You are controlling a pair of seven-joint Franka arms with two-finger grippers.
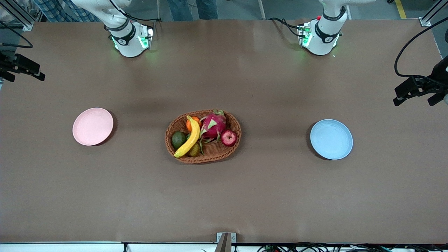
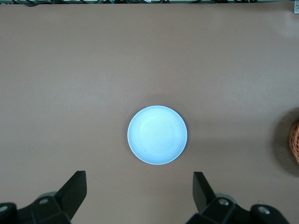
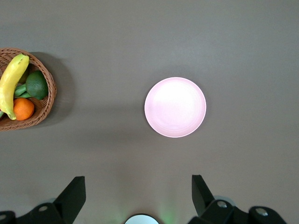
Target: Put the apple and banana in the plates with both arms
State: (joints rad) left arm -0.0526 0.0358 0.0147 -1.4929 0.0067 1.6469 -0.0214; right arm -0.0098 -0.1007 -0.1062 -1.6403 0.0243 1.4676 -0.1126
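Brown worktop (image 1: 105,196): apple (image 1: 229,138) and banana (image 1: 189,137) lie in the basket (image 1: 182,157); pink plate (image 1: 92,126) and blue plate (image 1: 331,139) empty. Left tool (image 2: 140,189) and right tool (image 3: 138,189) wait high, spread wide.

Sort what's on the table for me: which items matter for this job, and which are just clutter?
Job items: apple and banana, both in the wicker basket; pink plate; blue plate; left gripper and right gripper, both open, high over their plates.

Clutter: dragon fruit, orange, avocado.
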